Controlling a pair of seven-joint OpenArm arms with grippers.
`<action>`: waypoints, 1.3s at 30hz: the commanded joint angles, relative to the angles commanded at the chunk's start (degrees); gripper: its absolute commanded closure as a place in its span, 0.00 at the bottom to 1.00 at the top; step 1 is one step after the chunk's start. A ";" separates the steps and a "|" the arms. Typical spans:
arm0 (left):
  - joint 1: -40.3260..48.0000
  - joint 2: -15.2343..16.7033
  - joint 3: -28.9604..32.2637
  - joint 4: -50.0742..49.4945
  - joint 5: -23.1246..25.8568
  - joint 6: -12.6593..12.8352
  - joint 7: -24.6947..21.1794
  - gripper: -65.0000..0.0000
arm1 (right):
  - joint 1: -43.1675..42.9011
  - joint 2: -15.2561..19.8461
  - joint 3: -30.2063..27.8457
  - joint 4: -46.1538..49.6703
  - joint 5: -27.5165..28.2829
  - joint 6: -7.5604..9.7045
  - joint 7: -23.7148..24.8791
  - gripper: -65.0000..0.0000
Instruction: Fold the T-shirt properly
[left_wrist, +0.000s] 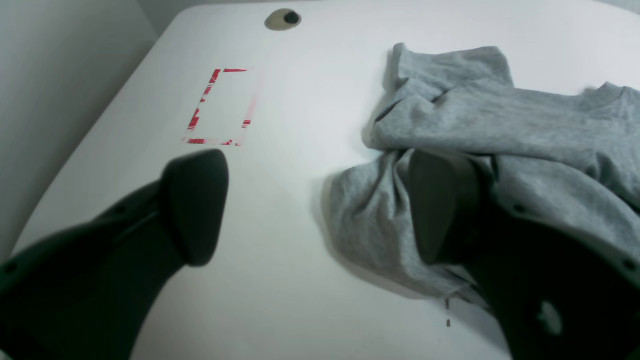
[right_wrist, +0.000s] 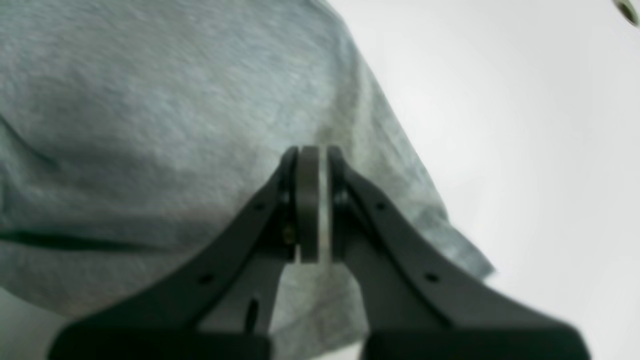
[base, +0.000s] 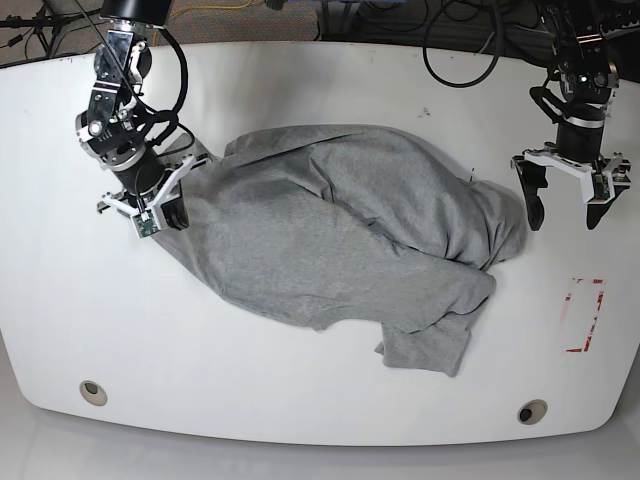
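The light grey T-shirt (base: 340, 230) lies crumpled across the middle of the white table (base: 300, 395), with one sleeve (base: 425, 350) hanging toward the front edge. At the shirt's left edge in the base view, my right gripper (base: 160, 212) is shut, and the cloth pulls toward it. In the right wrist view its pads (right_wrist: 308, 200) are pressed together at the T-shirt (right_wrist: 150, 125), apparently pinching the fabric. My left gripper (base: 565, 208) hovers open just right of the shirt. In the left wrist view it (left_wrist: 315, 165) is spread wide, with one finger (left_wrist: 440, 205) over bunched T-shirt (left_wrist: 500, 125) cloth.
A red tape rectangle (base: 585, 315) marks the table at the right, also seen as the tape rectangle (left_wrist: 220, 107) beyond my left fingers. Round cable holes (base: 93, 392) (base: 532, 411) sit near the front corners. Cables run along the back edge (base: 460, 50).
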 joint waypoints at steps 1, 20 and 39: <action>0.07 -0.09 -0.09 -0.05 0.12 -0.01 0.00 0.20 | -0.92 0.28 1.26 0.84 0.06 0.12 0.07 0.96; 0.15 0.12 0.27 -0.34 -0.24 -0.08 0.24 0.19 | -3.83 -5.88 6.29 0.34 2.99 -1.22 1.03 0.51; 0.21 0.07 0.38 -0.29 -0.56 0.24 -0.36 0.16 | -11.36 -8.32 6.69 8.34 3.82 -2.17 2.41 0.27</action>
